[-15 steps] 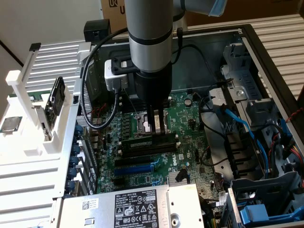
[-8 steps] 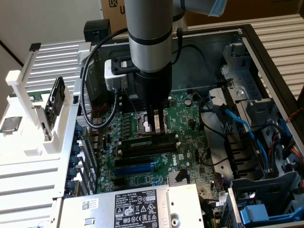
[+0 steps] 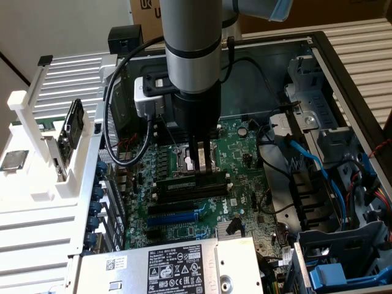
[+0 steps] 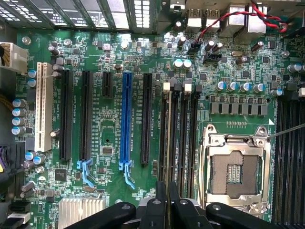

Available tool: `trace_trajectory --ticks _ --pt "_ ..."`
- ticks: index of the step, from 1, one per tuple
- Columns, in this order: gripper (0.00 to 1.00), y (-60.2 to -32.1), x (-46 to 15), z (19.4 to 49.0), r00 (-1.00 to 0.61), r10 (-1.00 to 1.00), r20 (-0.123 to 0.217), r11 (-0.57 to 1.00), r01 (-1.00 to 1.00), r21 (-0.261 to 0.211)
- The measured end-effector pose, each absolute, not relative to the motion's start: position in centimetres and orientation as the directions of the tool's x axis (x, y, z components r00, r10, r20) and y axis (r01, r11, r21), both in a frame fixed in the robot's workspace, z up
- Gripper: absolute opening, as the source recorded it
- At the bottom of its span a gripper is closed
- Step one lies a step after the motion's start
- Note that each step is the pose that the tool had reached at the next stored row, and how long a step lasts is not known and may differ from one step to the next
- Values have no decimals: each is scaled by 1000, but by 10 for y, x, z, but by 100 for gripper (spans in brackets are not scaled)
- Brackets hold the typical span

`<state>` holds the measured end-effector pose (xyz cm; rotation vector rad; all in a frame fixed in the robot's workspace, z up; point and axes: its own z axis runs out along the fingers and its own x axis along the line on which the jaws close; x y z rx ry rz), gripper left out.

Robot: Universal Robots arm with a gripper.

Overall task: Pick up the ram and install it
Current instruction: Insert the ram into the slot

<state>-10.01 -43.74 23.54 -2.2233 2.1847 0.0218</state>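
1. Open grey metal computer case (image 3: pixel 343 67): it lies on its side, so the board faces up toward the arm.
2. Flat green motherboard (image 4: pixel 109 157): it lies exposed inside the case.
3. Long black memory slots (image 4: pixel 193 143): they run side by side next to the silver CPU socket (image 4: pixel 236 174).
4. Black two-fingered gripper (image 4: pixel 167 193): it is clamped on the stick, probably near mid-length for an even push.
5. Long, narrow green ram (image 4: pixel 169 138): seen edge-on, it runs parallel to the slots and over them. Which slot it is over cannot be told.
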Motion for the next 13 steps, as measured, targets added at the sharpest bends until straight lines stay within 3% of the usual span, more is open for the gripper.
trace_trajectory --ticks 13 --pt "13 -437 -100 234 18 -999 -27 -17 -1000 -8"
